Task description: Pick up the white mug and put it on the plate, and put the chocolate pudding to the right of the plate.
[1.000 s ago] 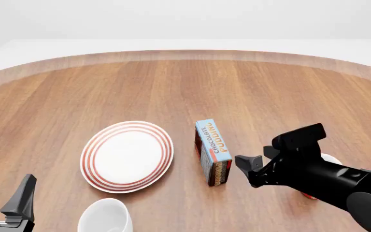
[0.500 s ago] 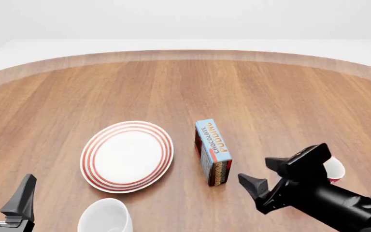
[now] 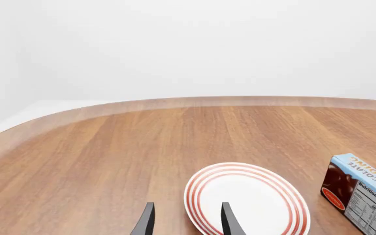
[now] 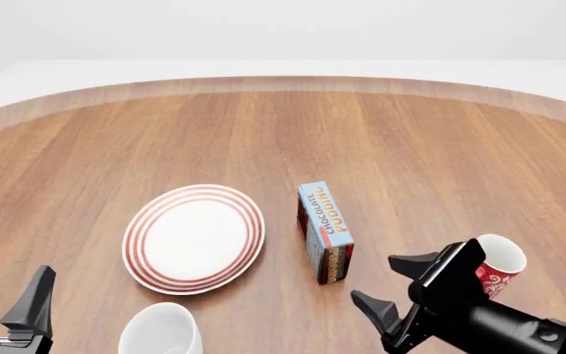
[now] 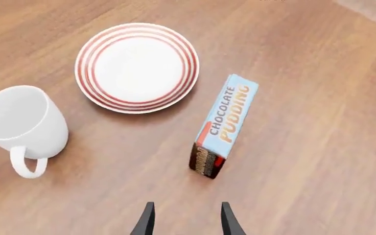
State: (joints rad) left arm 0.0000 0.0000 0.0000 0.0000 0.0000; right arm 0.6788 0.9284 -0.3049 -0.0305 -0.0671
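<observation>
In the left wrist view, the left tool (image 3: 186, 220) is seen released, its fingers empty above the desk (image 3: 109, 156), with the plate (image 3: 248, 199) ahead and the chocolate pudding (image 3: 361, 193) beside it.

In the front view, the white mug (image 4: 161, 330) is seen near the plate's near edge, the red mug (image 4: 497, 264) standing beside the right tool (image 4: 393, 286).

In the right wrist view, the right tool is seen released above bare wood, with nothing held.

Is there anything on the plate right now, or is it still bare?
Nothing sits on the plate; its white centre shows fully in the front and right wrist views. The white mug stands on the table beside it. What lies under the plate cannot be seen.
</observation>
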